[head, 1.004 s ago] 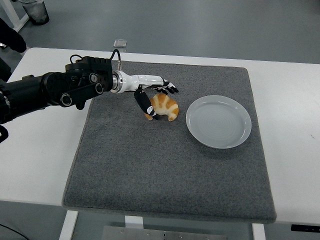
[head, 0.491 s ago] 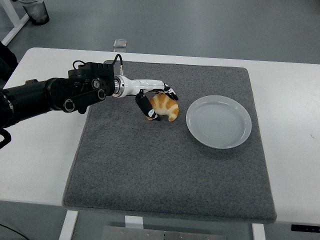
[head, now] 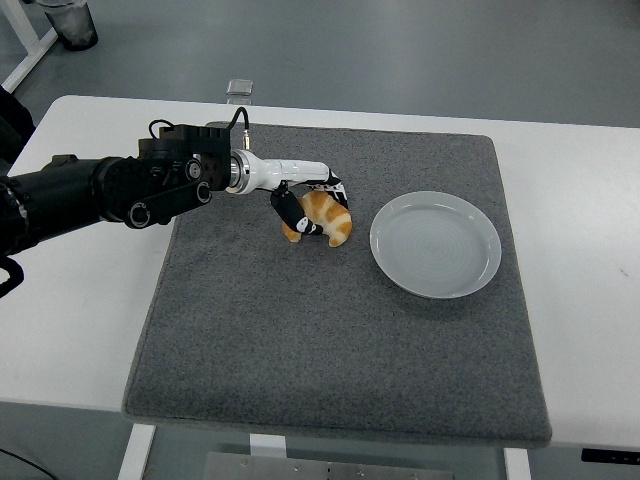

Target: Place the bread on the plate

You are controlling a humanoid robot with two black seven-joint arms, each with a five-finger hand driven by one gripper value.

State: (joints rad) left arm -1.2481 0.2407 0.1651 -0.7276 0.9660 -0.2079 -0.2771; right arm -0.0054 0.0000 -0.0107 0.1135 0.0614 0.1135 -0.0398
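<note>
1. The bread (head: 325, 216) — a golden, croissant-shaped piece — is seen on the grey mat (head: 330, 330), left of the mat's middle and toward its far half.
2. The bread is gripped by the left robot hand (head: 305, 205): the thumb is pressed against its near-left side, and the other fingers are curled over its far top edge, so the piece is pinched between them.
3. The bread is not lifted clear of the mat but still resting on it.
4. The left arm is seen entering from the picture's left edge, its black forearm (head: 110, 190) stretched over the desk (head: 70, 310) and the mat's left border, with a white wrist section leading to the hand.
5. The plate (head: 435, 243) — pale grey and round — is set on the mat to the right of the bread, near it but not touching; nothing is lying on it.
6. The mat is spread over most of the white desk, with bare desk surface left at both sides and along the far edge.
7. A small square object (head: 239, 87) is seen at the desk's far edge, beyond the mat.
8. A dark bin (head: 68, 22) is standing on the floor at the top left.
</note>
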